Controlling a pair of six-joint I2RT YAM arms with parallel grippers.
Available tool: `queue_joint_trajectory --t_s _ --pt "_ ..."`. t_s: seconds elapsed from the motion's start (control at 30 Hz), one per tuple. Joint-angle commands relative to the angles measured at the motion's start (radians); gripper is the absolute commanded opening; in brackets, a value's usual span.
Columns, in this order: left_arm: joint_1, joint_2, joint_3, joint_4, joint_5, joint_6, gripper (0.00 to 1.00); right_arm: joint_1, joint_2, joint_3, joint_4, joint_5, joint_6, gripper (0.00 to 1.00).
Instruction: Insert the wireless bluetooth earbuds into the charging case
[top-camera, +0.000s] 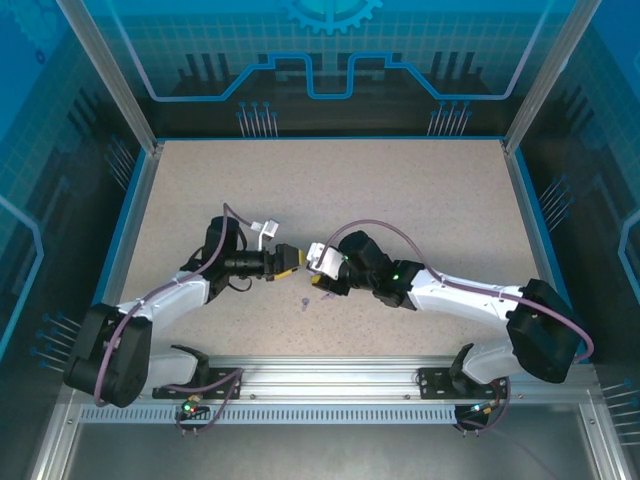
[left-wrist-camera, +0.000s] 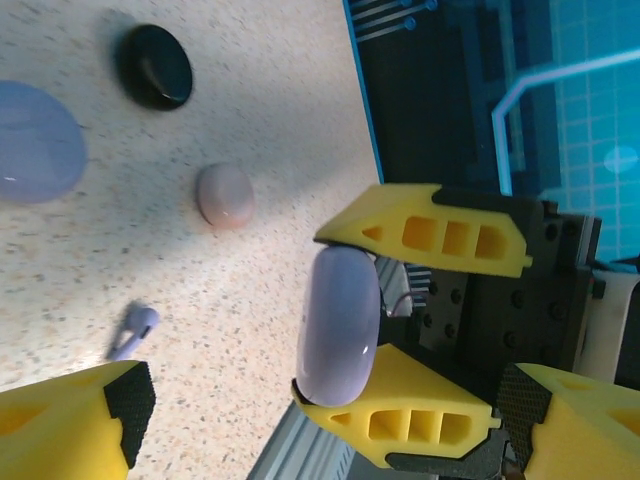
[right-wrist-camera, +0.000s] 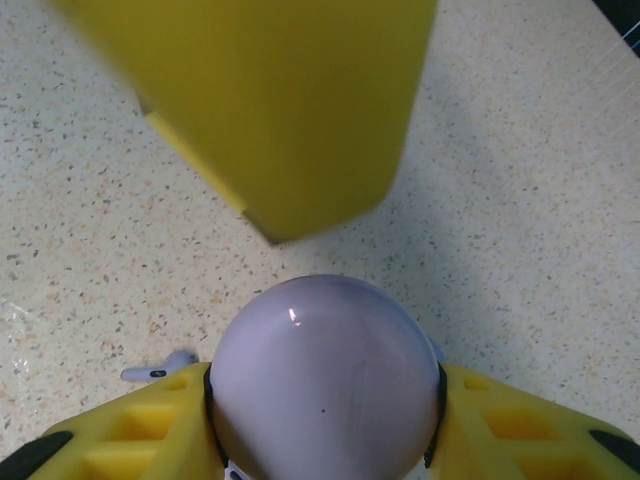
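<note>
The charging case (right-wrist-camera: 325, 375), round, lavender and seemingly closed, sat clamped in the right gripper (left-wrist-camera: 340, 322) well above the worktop (top-camera: 400, 190). The left gripper (top-camera: 287, 262) faced it, spread wide and empty. One lavender earbud (left-wrist-camera: 133, 332) lay loose just beside them, so I judged nothing inserted yet. A pink case (left-wrist-camera: 224, 195) and a black case (left-wrist-camera: 153, 66) lay farther off. The near rail (top-camera: 330, 375) was close, with open room beyond.

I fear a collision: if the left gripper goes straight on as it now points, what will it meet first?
Probably the lavender case clamped in the right gripper, directly ahead of the open left gripper; how near, the pictures cannot settle.
</note>
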Motion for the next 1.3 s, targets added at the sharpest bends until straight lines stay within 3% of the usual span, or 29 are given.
queue_joint_trajectory --t_s 0.0,0.73,1.07,1.27 --pt "-0.036 0.031 0.039 0.043 0.047 0.003 0.9 -0.01 -0.033 -0.022 0.045 -0.006 -0.014 0.47" --pt "-0.102 0.132 0.096 0.046 0.099 0.03 0.42 -0.015 -0.019 0.001 0.02 0.016 -0.015 0.47" --pt "-0.11 0.126 0.103 0.043 0.106 0.058 0.29 -0.028 -0.02 0.005 0.007 -0.017 -0.006 0.49" --pt "-0.114 0.091 0.1 0.048 0.083 0.103 0.27 -0.05 -0.057 0.006 -0.028 -0.067 0.01 0.59"
